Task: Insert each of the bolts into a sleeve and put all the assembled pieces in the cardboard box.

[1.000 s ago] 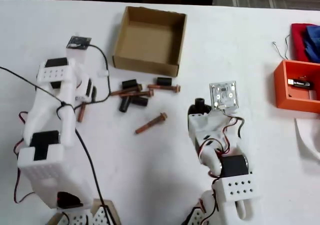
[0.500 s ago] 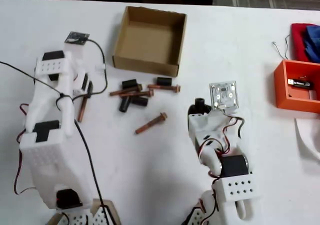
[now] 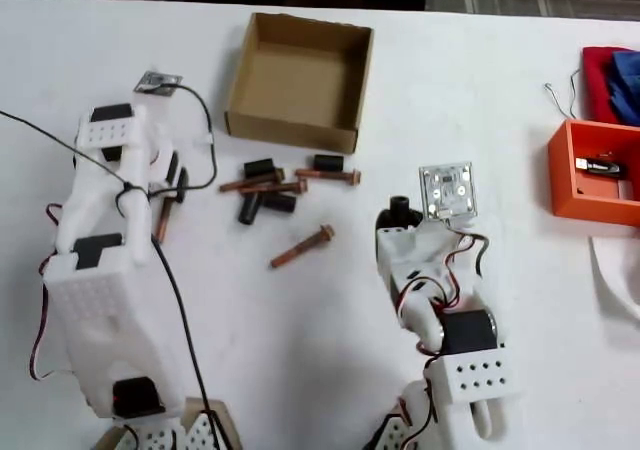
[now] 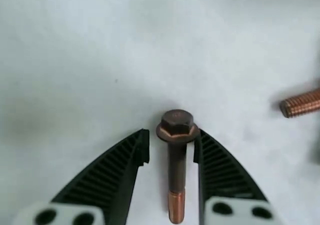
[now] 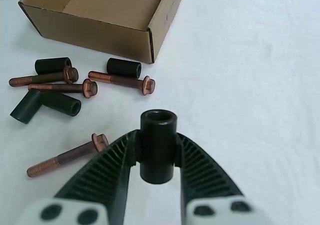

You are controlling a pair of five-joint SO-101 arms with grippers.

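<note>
Visibly hollow, the short black sleeve (image 5: 158,152) sits in the right gripper (image 5: 156,137).

The cardboard box (image 3: 300,80) stands open-topped at the far side of the bench (image 3: 480,90). Just before its near wall, a cluster of bolts (image 3: 262,183) and sleeves (image 3: 280,203) crowds the ground between the arms, and a lone bolt (image 3: 302,247) lies nearer. A black cable (image 3: 209,125) loops beside the left arm. Bare bench runs from the right arm to the orange bin (image 3: 580,195).
</note>
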